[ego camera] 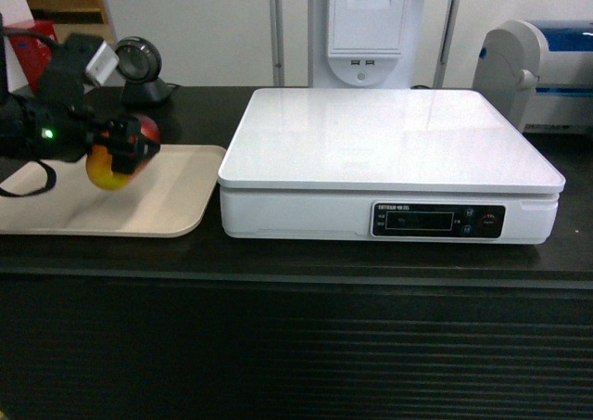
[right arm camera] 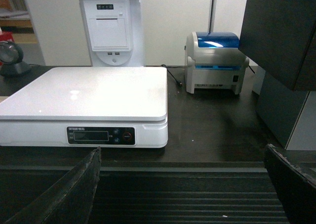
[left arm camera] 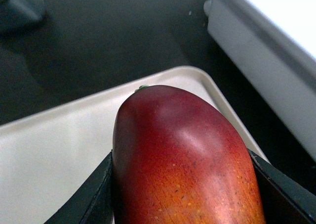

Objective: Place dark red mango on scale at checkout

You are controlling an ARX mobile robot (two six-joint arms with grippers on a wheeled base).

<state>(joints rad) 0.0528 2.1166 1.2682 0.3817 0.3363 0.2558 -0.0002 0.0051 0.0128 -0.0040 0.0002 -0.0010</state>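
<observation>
The dark red mango [ego camera: 119, 159] hangs just above the beige tray [ego camera: 171, 207], held by my left gripper [ego camera: 125, 146], which is shut on it. In the left wrist view the mango [left arm camera: 182, 155] fills the space between both black fingers [left arm camera: 91, 199]. The white scale [ego camera: 389, 151] stands on the black checkout counter [ego camera: 296, 262] to the right of the tray, its platform bare. My right gripper [right arm camera: 185, 184] is open in front of the counter's ribbed front panel, in line with the right edge of the scale [right arm camera: 84, 98], with nothing between its fingers. It is out of the head view.
A black barcode scanner [ego camera: 139, 68] stands behind the tray. A white receipt printer [ego camera: 366, 21] rises behind the scale. A blue-lidded label printer [right arm camera: 216, 63] sits at the counter's right, and a dark cabinet [right arm camera: 281, 61] stands further right.
</observation>
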